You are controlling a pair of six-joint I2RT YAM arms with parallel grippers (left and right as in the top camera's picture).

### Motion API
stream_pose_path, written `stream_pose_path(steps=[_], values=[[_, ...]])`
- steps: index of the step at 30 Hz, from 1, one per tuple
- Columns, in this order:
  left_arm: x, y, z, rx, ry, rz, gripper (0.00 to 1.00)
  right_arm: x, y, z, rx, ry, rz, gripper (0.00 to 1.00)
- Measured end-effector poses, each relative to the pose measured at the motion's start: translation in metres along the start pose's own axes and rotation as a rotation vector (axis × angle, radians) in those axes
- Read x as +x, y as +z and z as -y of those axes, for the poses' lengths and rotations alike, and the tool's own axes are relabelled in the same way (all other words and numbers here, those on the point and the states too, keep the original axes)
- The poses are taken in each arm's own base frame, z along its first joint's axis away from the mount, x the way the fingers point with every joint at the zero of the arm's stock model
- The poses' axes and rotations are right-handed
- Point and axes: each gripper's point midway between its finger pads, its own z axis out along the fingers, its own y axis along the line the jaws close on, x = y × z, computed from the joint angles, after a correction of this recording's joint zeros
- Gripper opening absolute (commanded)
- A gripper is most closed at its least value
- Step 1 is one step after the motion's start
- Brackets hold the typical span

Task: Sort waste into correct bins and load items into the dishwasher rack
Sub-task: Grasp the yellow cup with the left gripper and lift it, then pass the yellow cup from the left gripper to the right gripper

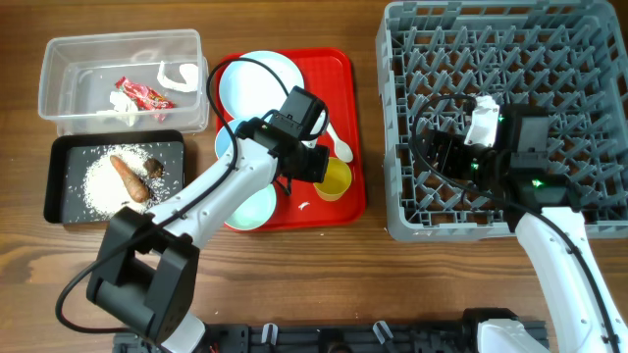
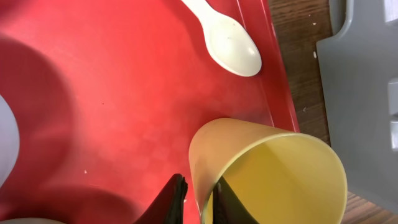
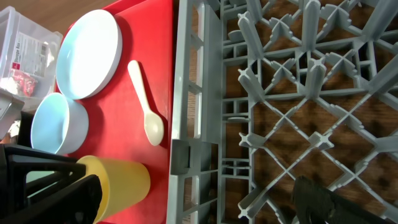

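Note:
My left gripper (image 1: 326, 175) (image 2: 199, 200) is shut on the rim of the yellow cup (image 1: 335, 182) (image 2: 280, 180) (image 3: 121, 180), one finger inside and one outside, on the red tray. The white spoon (image 1: 340, 147) (image 2: 229, 42) (image 3: 147, 109) lies just beyond it. The pale blue plate (image 1: 257, 83) (image 3: 87, 53), whitish-blue bowl (image 3: 56, 124) and mint-green bowl (image 1: 250, 209) are on the same tray. My right gripper (image 1: 446, 155) is open and empty over the grey rack (image 1: 510, 29) (image 3: 280, 93).
The clear tub (image 1: 59, 98) holds the red wrapper (image 1: 145, 94) and white paper (image 1: 180, 75). The black tray (image 1: 59, 211) holds rice (image 1: 103, 184), the carrot stick (image 1: 130, 177) and the dark lump (image 1: 155, 167). The red tray (image 1: 339, 69) stands beside the rack.

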Motion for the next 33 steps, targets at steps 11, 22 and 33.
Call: stream_pose_path(steps=[11, 22, 33], values=[[0.006, 0.01, 0.011, 0.077, -0.017, -0.044, 0.04, 0.0, 0.0, -0.002, -0.014, 0.011, -0.001, 1.0], [-0.042, -0.055, -0.006, 0.529, -0.197, 0.076, 0.04, -0.022, -0.013, -0.065, -0.364, -0.07, 0.067, 1.0], [-0.061, -0.145, 0.016, 1.109, -0.082, 0.17, 0.04, -0.032, -0.039, -0.127, -0.667, -0.249, 0.133, 1.0]])
